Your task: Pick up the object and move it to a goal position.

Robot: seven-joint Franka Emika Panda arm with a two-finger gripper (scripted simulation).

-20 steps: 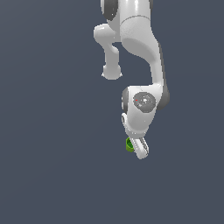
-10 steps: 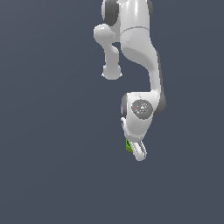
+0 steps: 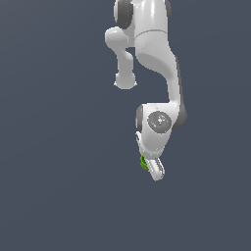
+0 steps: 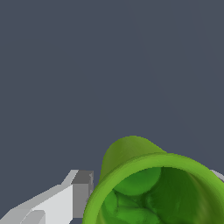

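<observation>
1. The white robot arm (image 3: 156,54) came down from the top of the exterior view, and its wrist (image 3: 158,125) was bent so that the gripper (image 3: 153,168) pointed downward and a little to the exterior view's right.
2. In this view the gripper was seen mostly from the side, so only one white finger (image 3: 157,170) was clear.
3. The green cup (image 3: 143,162) showed there only as a small bright green patch just on the exterior view's left of this finger, touching it and mostly hidden behind the gripper.
4. In the wrist view the green cup (image 4: 157,188) was very near to the camera, with its open mouth turned toward the camera, so the hollow inside was visible.
5. The thick round rim of the cup was bright green, and the inside looked darker with uneven shapes.
6. One gripper finger (image 4: 65,199), white with a grey tip, stood against the outer wall of the cup on one side.
7. A small pale piece at the opposite side of the cup was probably the other finger, but it was cut by the picture edge.
8. The gripper was closed around the green cup, with the fingers on both sides of it.
9. Behind everything was only a plain dark grey background (image 3: 59,147).
</observation>
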